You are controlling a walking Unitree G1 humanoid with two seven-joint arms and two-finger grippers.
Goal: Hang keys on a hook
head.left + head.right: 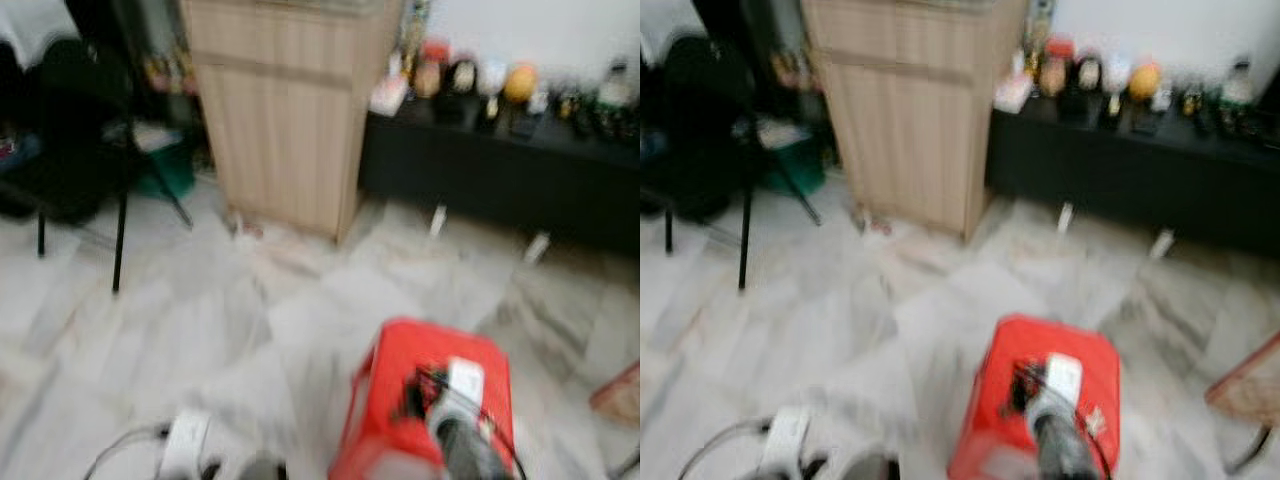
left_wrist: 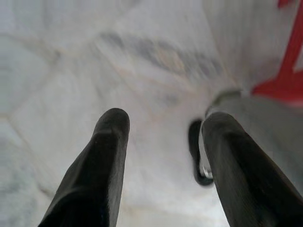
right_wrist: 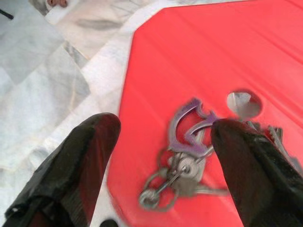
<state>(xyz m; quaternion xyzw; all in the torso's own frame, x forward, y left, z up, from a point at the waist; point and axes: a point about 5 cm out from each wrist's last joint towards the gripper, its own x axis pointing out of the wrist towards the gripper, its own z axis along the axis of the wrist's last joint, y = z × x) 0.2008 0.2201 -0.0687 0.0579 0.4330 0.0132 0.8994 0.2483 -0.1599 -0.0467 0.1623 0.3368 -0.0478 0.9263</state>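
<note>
The right gripper (image 3: pixel 163 142) hangs over the red stool (image 3: pixel 265 52), fingers spread wide either side of the keys (image 3: pixel 187 156). My advice: drop straight down and pinch the purple carabiner (image 3: pixel 189 127). The keys are thin metal on smooth plastic, likely to skid. The left gripper (image 2: pixel 163 142), also parted, hangs over marble floor (image 2: pixel 71 71) beside the stool.

No text, label, brand, number or sign can be read anywhere. The small bottles and jars (image 1: pixel 500 85) lined along the long black counter (image 1: pixel 500 180) at the upper right of the frame are too blurred to show any lettering, and the red plastic stool (image 3: pixel 227 56) bears no writing.
</note>
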